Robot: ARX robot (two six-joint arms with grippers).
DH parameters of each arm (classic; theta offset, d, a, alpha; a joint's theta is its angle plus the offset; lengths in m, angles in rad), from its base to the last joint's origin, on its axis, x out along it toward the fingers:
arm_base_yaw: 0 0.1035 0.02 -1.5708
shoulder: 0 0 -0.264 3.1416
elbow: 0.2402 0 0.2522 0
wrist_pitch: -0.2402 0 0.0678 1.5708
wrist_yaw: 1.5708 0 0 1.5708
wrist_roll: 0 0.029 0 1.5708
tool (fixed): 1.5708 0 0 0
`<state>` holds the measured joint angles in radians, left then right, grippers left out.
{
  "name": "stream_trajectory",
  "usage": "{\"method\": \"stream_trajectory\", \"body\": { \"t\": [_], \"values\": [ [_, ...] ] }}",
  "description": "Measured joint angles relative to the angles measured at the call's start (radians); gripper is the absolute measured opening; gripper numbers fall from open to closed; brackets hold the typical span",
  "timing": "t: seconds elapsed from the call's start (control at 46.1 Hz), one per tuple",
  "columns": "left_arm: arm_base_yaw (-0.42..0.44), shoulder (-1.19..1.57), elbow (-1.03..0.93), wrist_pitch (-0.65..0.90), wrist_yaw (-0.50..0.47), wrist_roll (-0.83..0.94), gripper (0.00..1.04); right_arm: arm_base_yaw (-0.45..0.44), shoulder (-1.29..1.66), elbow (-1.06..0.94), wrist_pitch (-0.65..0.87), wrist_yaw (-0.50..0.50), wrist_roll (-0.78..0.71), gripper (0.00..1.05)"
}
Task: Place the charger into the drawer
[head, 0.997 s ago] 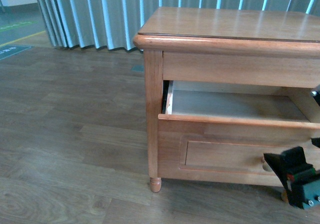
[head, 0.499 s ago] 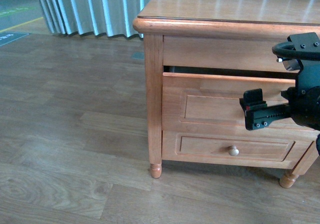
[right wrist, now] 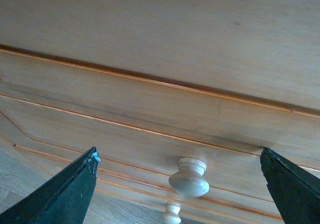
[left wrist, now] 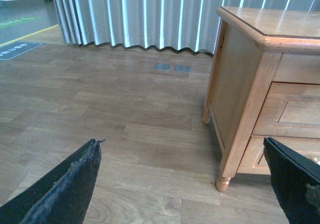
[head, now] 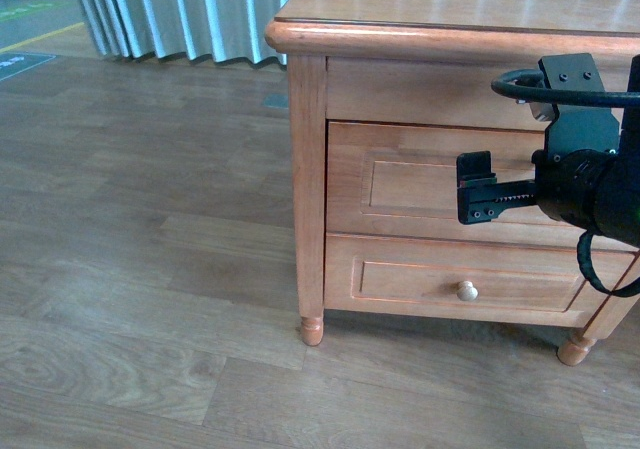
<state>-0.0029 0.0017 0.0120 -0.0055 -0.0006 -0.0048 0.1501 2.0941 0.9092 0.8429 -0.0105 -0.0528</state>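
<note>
The upper drawer (head: 420, 184) of the honey-brown cabinet (head: 450, 39) stands shut, its panel front flush with the frame. My right gripper (head: 480, 194) hovers just in front of that drawer front, open, with nothing between its fingers. In the right wrist view the drawer's pale round knob (right wrist: 189, 178) sits between the spread fingers of the right gripper (right wrist: 178, 155), untouched. My left gripper (left wrist: 181, 142) is open over the bare floor, left of the cabinet (left wrist: 240, 84). The charger is out of view.
The lower drawer (head: 420, 279) with its own pale knob (head: 467, 290) is shut below. Grey-blue curtains (head: 190, 9) hang behind. Wood-plank floor (head: 150, 269) stretches to the cabinet's left, and turned feet (head: 312, 331) hold the cabinet off it.
The upper drawer was pulled out a second ago, nearly in half a second ago, and is now fully shut. My right gripper rose from low at the right to the drawer front.
</note>
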Motion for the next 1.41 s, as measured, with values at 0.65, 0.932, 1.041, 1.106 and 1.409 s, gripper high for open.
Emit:
{"method": "stream_trajectory", "body": {
  "t": [0.65,0.932,1.041,1.106,1.409],
  "values": [
    [0.000,0.000,0.000,0.000,0.000,0.000,0.99,-0.101,-0.559,-0.422,-0.098,-0.109,0.037,0.96],
    [0.000,0.000,0.000,0.000,0.000,0.000,0.99,-0.244,-1.136,-0.611,-0.345,-0.152,0.087,0.96],
    [0.000,0.000,0.000,0.000,0.000,0.000,0.99,-0.238,-1.123,-0.634,-0.282,-0.117,0.079,0.92],
    [0.000,0.000,0.000,0.000,0.000,0.000,0.99,-0.227,-1.128,-0.700,-0.123,-0.064,0.067,0.78],
    [0.000,0.000,0.000,0.000,0.000,0.000,0.99,-0.152,-1.307,-0.810,-0.166,0.011,0.057,0.21]
  ]
}}
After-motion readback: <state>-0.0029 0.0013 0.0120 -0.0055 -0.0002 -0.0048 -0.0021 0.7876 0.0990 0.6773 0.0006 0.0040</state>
